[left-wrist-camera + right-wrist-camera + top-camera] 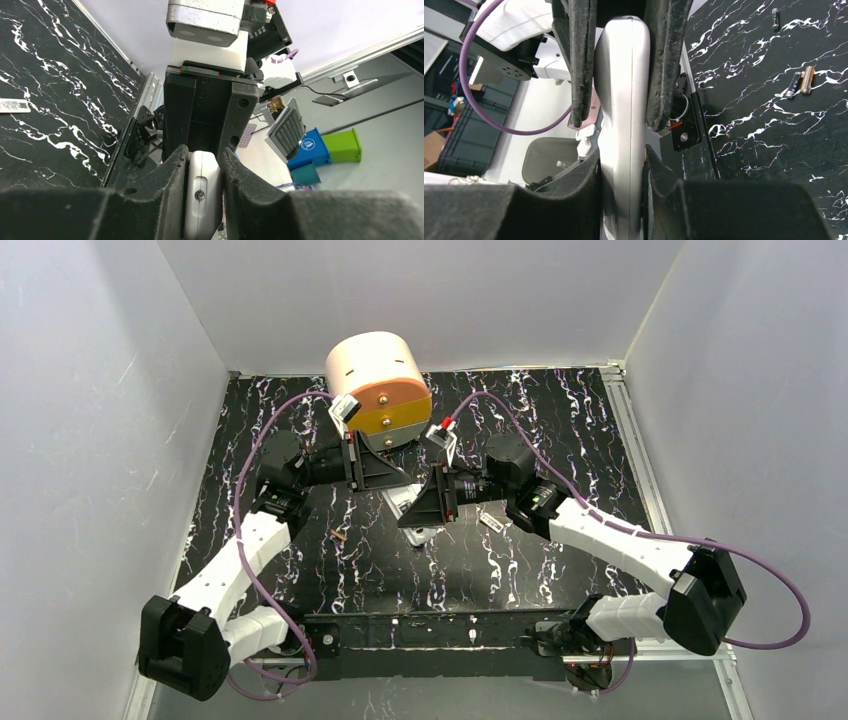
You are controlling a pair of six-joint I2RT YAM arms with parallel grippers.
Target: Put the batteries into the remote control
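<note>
We see the small white plastic remote control with rounded ends [621, 85] held up in the air over the middle of the black table with white marble lines [540, 570]. The right hand has it. The left gripper [202, 156] is still closing on one end. The right gripper [621, 156] is squeezed tight on the other end.

The batteries [800, 82] are three tiny slim cylinders, two dark and one coppery. Two of them lie side by side on the table, left of the middle and well apart from the remote control.

We think the remote control is light and stiff. Its shell looks smooth, so it could slip if the squeeze is weak. One hand should hold it by its long edges, so the back stays free. We cannot see if the battery lid is on or off.

We think the batteries are light, hard and smooth. They are round, so they may roll away when touched. It is best to pinch one across its middle.
</note>
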